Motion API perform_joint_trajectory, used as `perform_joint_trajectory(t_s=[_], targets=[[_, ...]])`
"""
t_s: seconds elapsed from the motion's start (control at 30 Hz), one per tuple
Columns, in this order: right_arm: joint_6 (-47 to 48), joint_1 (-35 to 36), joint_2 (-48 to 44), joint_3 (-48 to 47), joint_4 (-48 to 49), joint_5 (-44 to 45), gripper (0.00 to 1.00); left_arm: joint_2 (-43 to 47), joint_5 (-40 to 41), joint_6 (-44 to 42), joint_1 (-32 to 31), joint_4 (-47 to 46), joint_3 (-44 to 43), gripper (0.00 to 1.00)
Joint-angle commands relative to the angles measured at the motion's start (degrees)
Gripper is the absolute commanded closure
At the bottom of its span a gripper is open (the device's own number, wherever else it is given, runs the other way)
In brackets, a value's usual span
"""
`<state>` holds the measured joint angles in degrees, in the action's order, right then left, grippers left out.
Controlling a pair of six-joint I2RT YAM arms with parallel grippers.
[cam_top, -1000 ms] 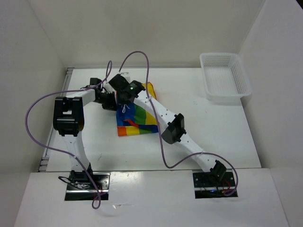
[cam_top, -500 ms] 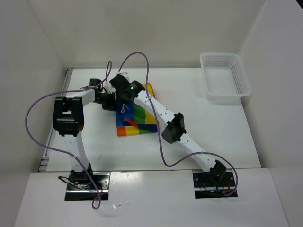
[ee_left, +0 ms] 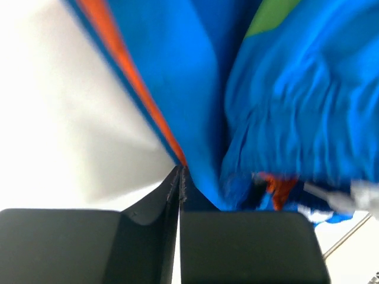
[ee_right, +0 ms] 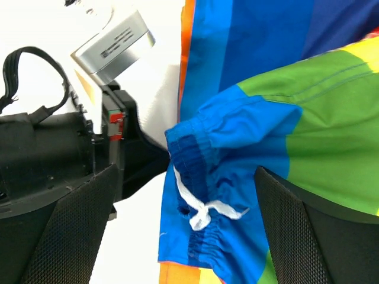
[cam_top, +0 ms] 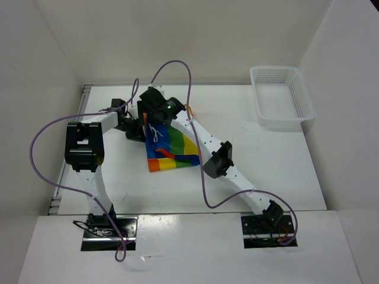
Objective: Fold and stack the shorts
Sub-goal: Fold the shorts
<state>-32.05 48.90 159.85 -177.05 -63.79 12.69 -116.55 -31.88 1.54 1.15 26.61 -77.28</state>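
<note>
On the table (cam_top: 266, 171) the shorts (cam_top: 174, 148) lie left of centre, partly doubled over, so you look to be mid-fold at the waistband end. Your left hand (ee_left: 179, 177) is pinched tight on the blue edge; your right hand (ee_right: 186, 177) hovers spread wide and empty above the drawstring (ee_right: 204, 213). Next, the right probably needs its own waistband grip before both carry it over.

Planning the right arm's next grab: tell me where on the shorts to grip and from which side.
Grip the shorts by the gathered blue waistband beside the drawstring knot, coming straight down. It bunches into a raised ridge between the open right gripper's fingers; the left gripper pinches the edge to its left, so keep off that side.
</note>
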Motion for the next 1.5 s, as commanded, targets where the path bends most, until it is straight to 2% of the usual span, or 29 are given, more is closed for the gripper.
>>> perform_joint_trajectory(t_s=[0.0,0.07,0.13,0.17,0.2,0.23,0.27,0.3,0.33,0.37,0.43,0.47,0.57,0.67,0.77,0.8,0.83,0.9,0.93,0.97,1.03,1.13,1.17,1.23,1.4,1.47], targets=[[0.3,0.1,-7.9,-2.7,-1.0,3.1,0.00,5.4,3.1,-1.5,1.7,5.2,-2.5,0.95],[0.3,0.1,-10.0,-2.7,-1.0,5.2,0.00,7.1,3.8,-1.5,2.6,6.2,-4.6,0.77],[0.3,0.1,-13.0,-2.7,-2.4,7.7,0.00,10.1,4.5,-1.5,3.4,7.0,-6.0,0.68],[-0.3,0.1,-13.8,-2.7,-3.7,10.1,0.09,11.2,5.2,-1.5,3.4,7.0,-7.3,0.65],[-0.3,0.1,-14.6,-2.7,-4.5,11.0,0.19,13.3,5.2,-1.5,3.4,7.0,-7.9,0.67],[-1.6,-0.6,-15.2,-2.7,-5.4,12.0,0.30,14.4,5.2,-1.5,3.4,7.0,-8.4,0.74],[-2.1,-1.2,-16.3,-2.7,-7.0,12.7,0.47,15.4,3.1,-1.5,3.4,6.4,-8.4,0.86],[-2.1,-1.2,-16.3,-2.7,-7.7,13.9,0.79,17.0,2.2,-1.5,2.5,5.9,-9.2,0.95],[-2.8,-1.7,-17.0,-2.7,-8.4,13.9,0.91,17.0,1.0,-1.5,1.8,5.1,-10.2,1.00],[-3.4,-2.3,-17.0,-2.7,-9.1,13.9,0.99,17.0,-0.5,-1.5,0.9,5.1,-10.9,1.00],[-4.0,-3.0,-17.6,-2.7,-10.7,12.2,0.99,17.0,-6.8,-1.5,-2.3,2.9,-11.5,1.00],[-4.0,-3.5,-18.8,0.4,-10.7,11.1,0.99,16.4,-8.4,-1.5,-3.6,2.1,-11.5,1.00],[-4.5,-3.6,-22.0,6.5,-10.7,11.7,0.99,13.9,-10.3,-1.5,-9.1,0.7,-12.0,1.00],[-5.0,-4.2,-25.8,12.6,-10.7,12.8,0.99,12.0,-7.7,-1.5,-12.7,-2.5,-11.4,1.00],[-5.0,-4.3,-31.7,20.4,-9.5,13.5,0.99,9.4,-2.6,-1.5,-12.7,-3.1,-11.9,1.00],[-4.5,-4.3,-37.6,24.7,-7.9,13.5,0.99,7.8,-1.3,-1.5,-12.7,-3.1,-12.7,1.00],[-4.0,-4.3,-42.2,38.7,-0.3,13.5,0.99,7.2,0.7,-1.5,-12.7,-3.1,-14.0,1.00],[-3.2,-6.5,-54.0,57.1,12.7,8.9,1.00,5.4,2.3,-1.5,-12.2,-3.1,-14.7,1.00],[-4.6,-8.9,-65.3,73.4,23.9,-0.6,1.00,4.7,2.9,-1.5,-11.7,-3.1,-14.7,1.00],[-5.9,-14.0,-69.7,80.0,27.7,-4.7,1.00,3.1,2.9,-1.5,-11.1,-3.1,-15.4,1.00],[-7.1,-16.6,-76.3,91.4,31.5,-10.4,1.00,1.9,3.9,-1.5,-10.6,-3.1,-15.4,1.00],[-1.7,-15.2,-77.8,98.5,33.5,-16.9,0.95,0.2,3.9,-1.5,-9.4,-6.0,-11.9,1.00],[-0.7,-14.5,-77.2,99.9,35.6,-21.8,0.92,-1.3,3.0,-1.5,-8.8,-6.7,-11.3,1.00],[0.9,-11.8,-75.3,103.0,39.2,-25.6,0.91,-4.6,1.7,-1.5,-8.8,-7.4,-10.8,1.00],[1.6,-10.4,-68.7,107.8,47.8,-34.3,0.92,-6.1,1.0,-1.5,-8.8,-8.9,-8.2,1.00],[1.6,-10.4,-64.3,108.4,50.5,-34.8,0.94,-6.1,2.4,-1.5,-8.3,-8.9,-7.4,1.00]])
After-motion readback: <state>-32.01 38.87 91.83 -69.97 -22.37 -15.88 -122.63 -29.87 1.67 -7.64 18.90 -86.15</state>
